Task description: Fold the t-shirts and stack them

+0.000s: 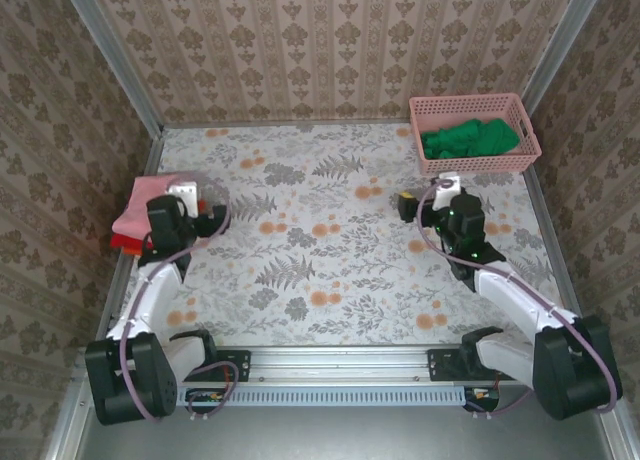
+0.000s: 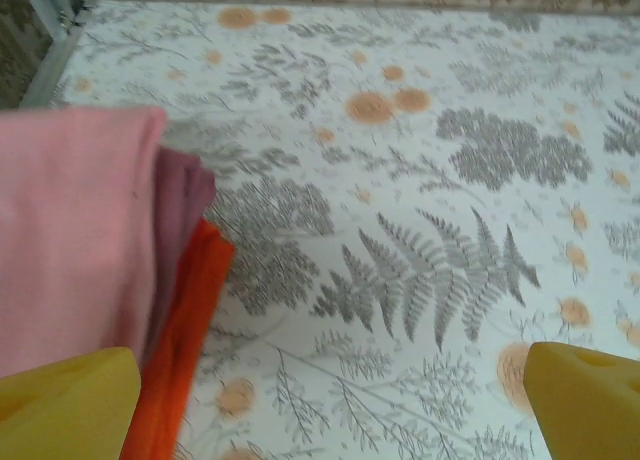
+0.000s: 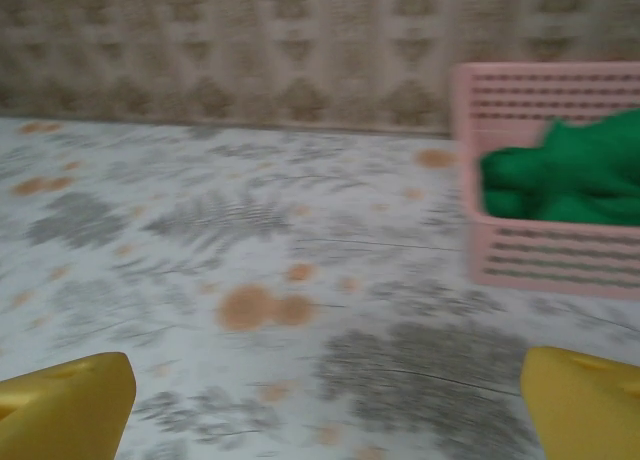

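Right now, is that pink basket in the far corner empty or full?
Neither: crumpled green cloth lies in the pink basket, below the rim.

Left wrist view: t-shirts (image 2: 110, 250) run off the left and bottom edges; the dusty-red shirt (image 2: 182, 205) is buried mid-stack with just its edge out, lettering hidden, and a finger (image 2: 65, 405) of the left gripper (image 2: 330, 390) covers the near corner. Right wrist view is blurred: basket (image 3: 520, 260) cut by the right edge, green cloth (image 3: 560, 180) inside too smeared to identify.
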